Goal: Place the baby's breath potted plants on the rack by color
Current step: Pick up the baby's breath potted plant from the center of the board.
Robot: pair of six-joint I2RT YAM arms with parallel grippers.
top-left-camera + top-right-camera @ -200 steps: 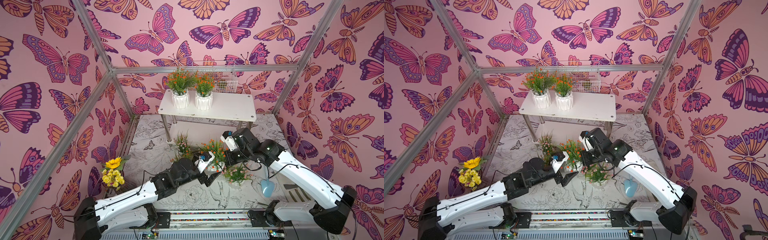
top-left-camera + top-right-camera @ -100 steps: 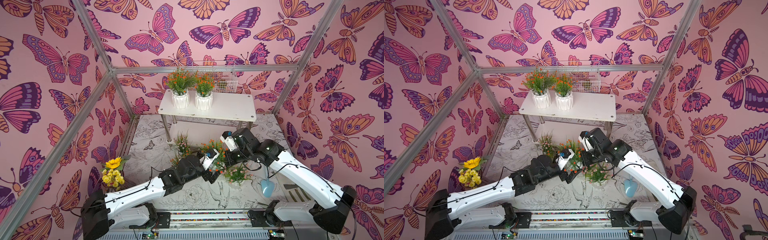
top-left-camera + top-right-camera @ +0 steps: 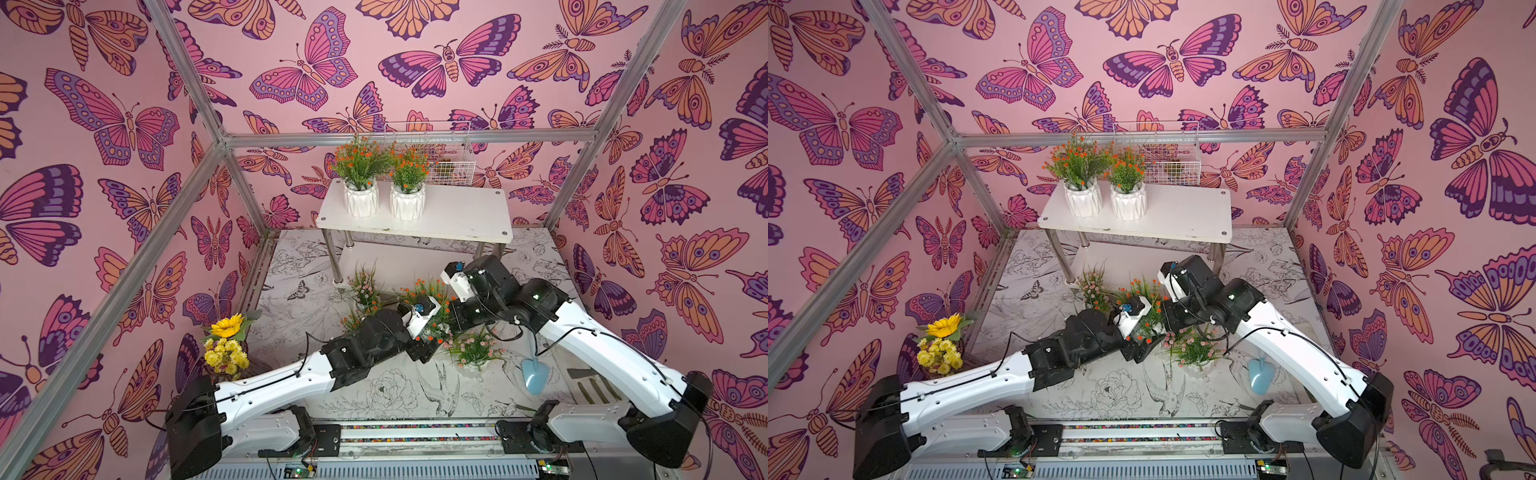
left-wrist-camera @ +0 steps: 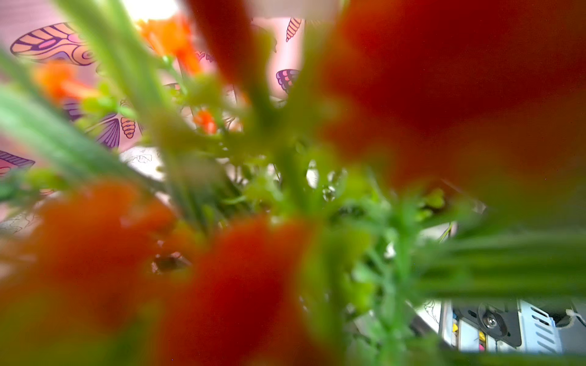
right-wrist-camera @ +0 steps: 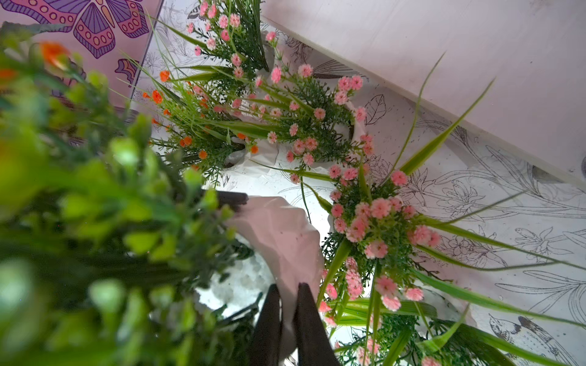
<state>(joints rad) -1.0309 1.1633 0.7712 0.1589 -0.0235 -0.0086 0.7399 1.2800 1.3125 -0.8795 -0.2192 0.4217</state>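
In front of the rack (image 3: 457, 212): an orange-flowered plant (image 3: 432, 296) sits between the two arms over the surface (image 3: 390, 395), its foliage crowding both wrists.
Hidden pot: in both top views leaves and arms cover nearly all of it. Only the right wrist view shows the white pot (image 5: 279, 234) plainly, and I cannot tell whether its base touches the surface.
Left hand (image 3: 430, 341): buried in the sprigs, and its wrist view is only blurred orange and green — I cannot tell whether it is released or clenched. A dark bar (image 5: 230, 198) lies against the pot's wall, and whose it is remains unclear.
Right hand (image 5: 288, 286): clenched on the pot's rim, one finger inside the mouth and one outside.
Axis: the pot's mouth faces up and the stems rise roughly upright. The exact lean is hard to judge.
Top board: an end plant (image 3: 360, 183) and its neighbour (image 3: 408, 187), both orange, stand upright at the robot's left end, pots just beside each other.
Lower board (image 3: 399, 255): partly cut off by the top board and the right arm.
Elsewhere on the surface: a pink plant (image 3: 365, 286) stands upright by the rack's left leg. A low orange plant (image 3: 353, 322) is half hidden behind the left arm — only a few sprigs show. A second pink plant (image 3: 473, 351) stands near the right arm.
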